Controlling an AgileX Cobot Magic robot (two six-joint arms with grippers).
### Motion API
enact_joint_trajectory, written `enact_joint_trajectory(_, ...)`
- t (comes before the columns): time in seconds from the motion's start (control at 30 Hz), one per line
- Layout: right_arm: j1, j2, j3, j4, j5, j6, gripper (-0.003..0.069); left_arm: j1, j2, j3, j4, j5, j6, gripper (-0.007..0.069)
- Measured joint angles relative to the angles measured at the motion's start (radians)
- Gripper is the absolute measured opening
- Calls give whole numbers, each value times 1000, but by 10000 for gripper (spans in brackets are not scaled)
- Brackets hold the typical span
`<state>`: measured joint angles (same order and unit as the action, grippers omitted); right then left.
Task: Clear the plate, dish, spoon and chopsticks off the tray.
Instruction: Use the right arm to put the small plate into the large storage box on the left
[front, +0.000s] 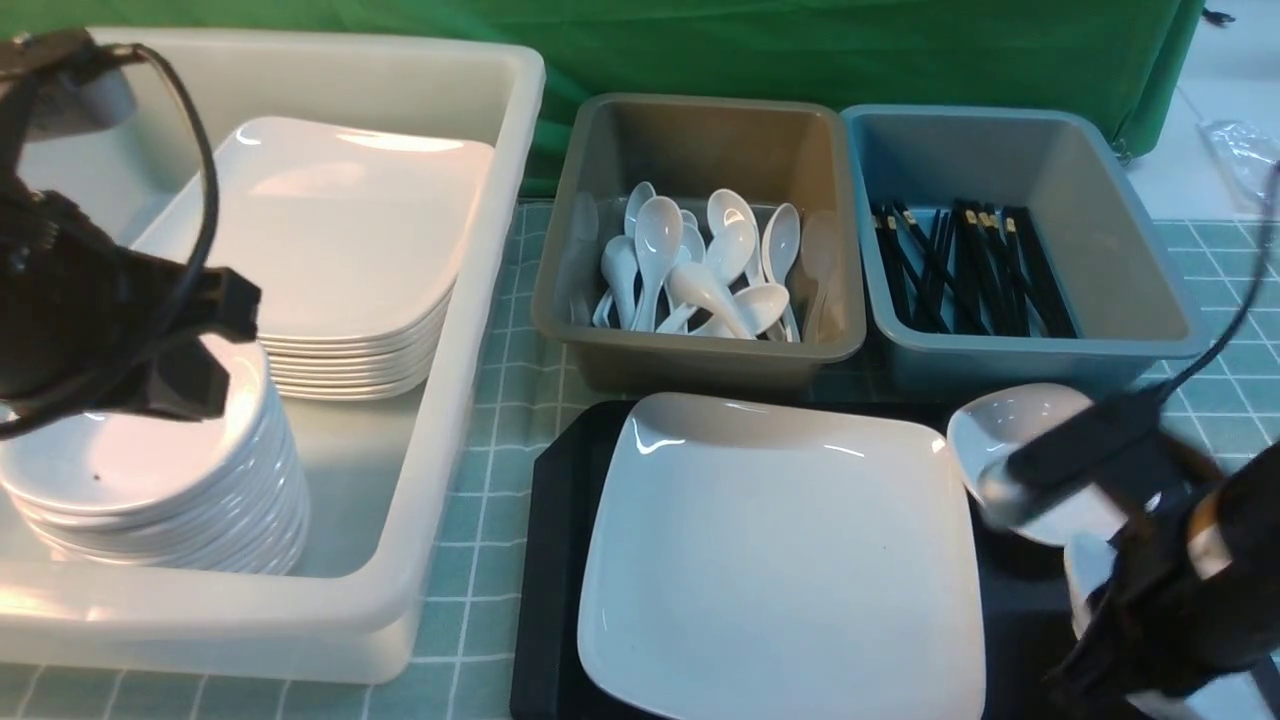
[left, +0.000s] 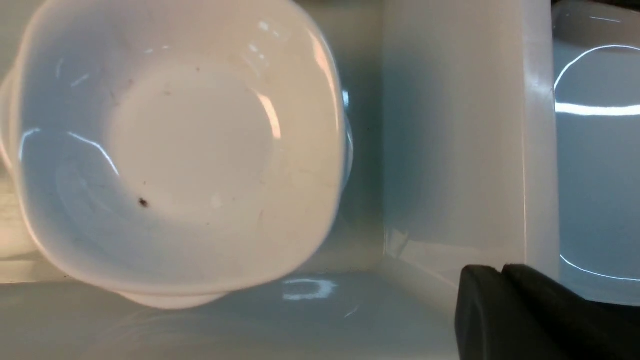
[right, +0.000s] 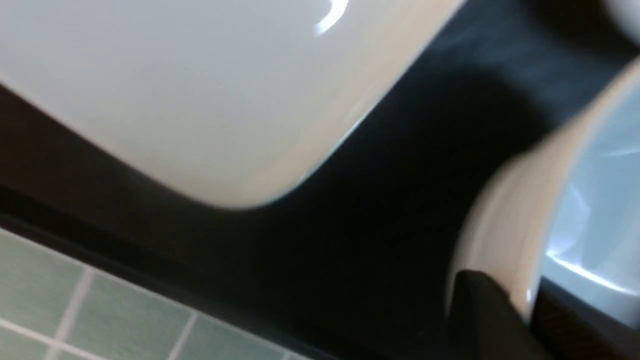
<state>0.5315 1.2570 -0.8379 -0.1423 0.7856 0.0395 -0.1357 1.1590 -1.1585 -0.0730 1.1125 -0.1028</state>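
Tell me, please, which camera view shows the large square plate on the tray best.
The front view: nearly the whole plate shows there, cut slightly at the bottom. The right wrist view has one corner; the left wrist view, only part beyond the tub's wall.

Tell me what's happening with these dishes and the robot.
The right gripper is pinching the rim of a small white dish at the tray. The big square plate lies on that tray. The left gripper is shut and empty, above the stacked dishes in the white tub.
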Motion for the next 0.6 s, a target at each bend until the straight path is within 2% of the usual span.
enact_joint_trajectory(0.13,1,-51,-127,35,32,-30,69,21,-12,0,-3,2,1,8)
enact_joint_trajectory(0.37,43,79,-508,236,35,-222,69,116,-120,0,-14,9,1,8)
enact_joint_trajectory(0.5,142,217,-685,280,29,-287,69,184,-182,0,-33,47,4,8)
enact_joint_trajectory(0.6,288,417,-924,301,15,-347,69,258,-253,0,-41,77,19,9)
